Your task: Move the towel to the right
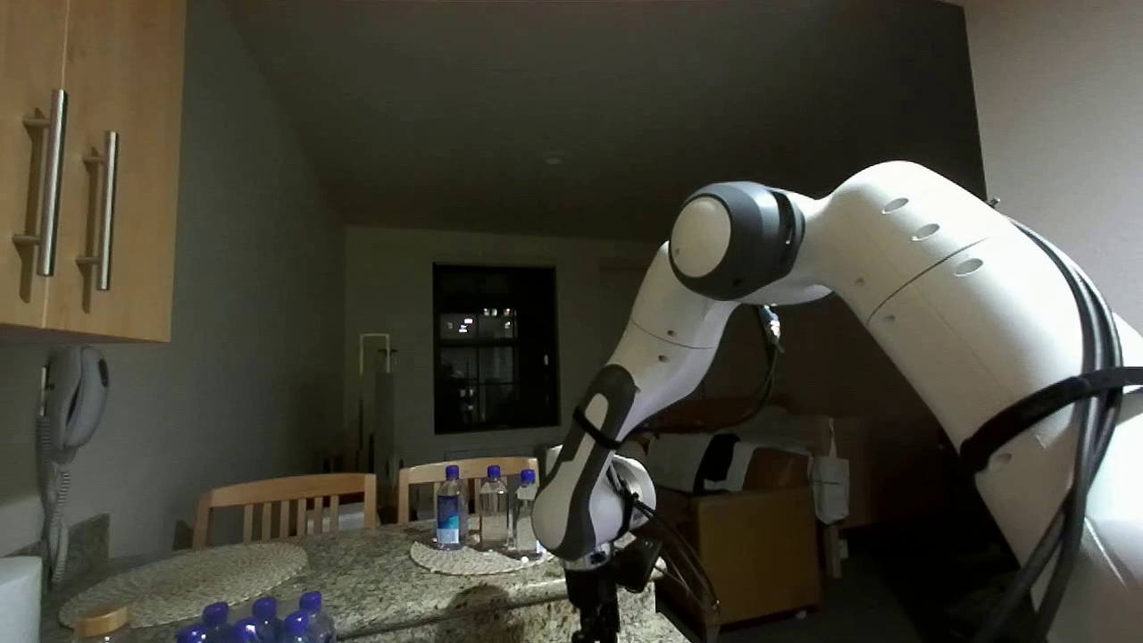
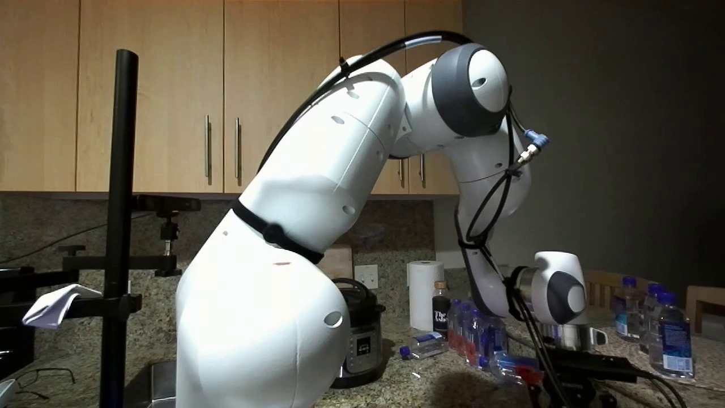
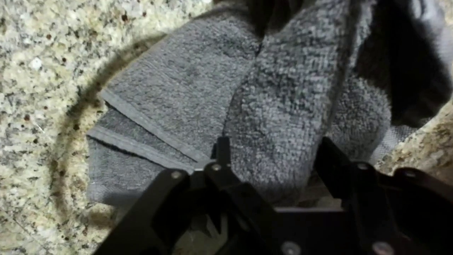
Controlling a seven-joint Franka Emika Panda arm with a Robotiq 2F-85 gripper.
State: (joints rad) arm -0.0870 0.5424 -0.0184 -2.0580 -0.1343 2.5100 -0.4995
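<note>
In the wrist view a grey towel (image 3: 191, 81) lies bunched and folded on the speckled stone counter (image 3: 32, 81), with its hemmed corners spread to the left. My gripper (image 3: 273, 140) reaches over it with its jaws apart. A thick raised fold of the towel fills most of the space between the dark fingers (image 3: 223, 152); whether both sides press on it I cannot tell. Both exterior views leave the towel out of sight. Only the upper part of the gripper shows at the bottom edge of an exterior view, below the white arm (image 1: 580, 500).
Water bottles (image 1: 449, 509) stand on a round woven mat (image 1: 464, 561) beyond the arm. Several more bottles (image 2: 467, 334), a paper towel roll (image 2: 426, 294) and a pressure cooker (image 2: 362, 340) are on the counter. A metal mug (image 2: 566, 337) stands close behind the wrist.
</note>
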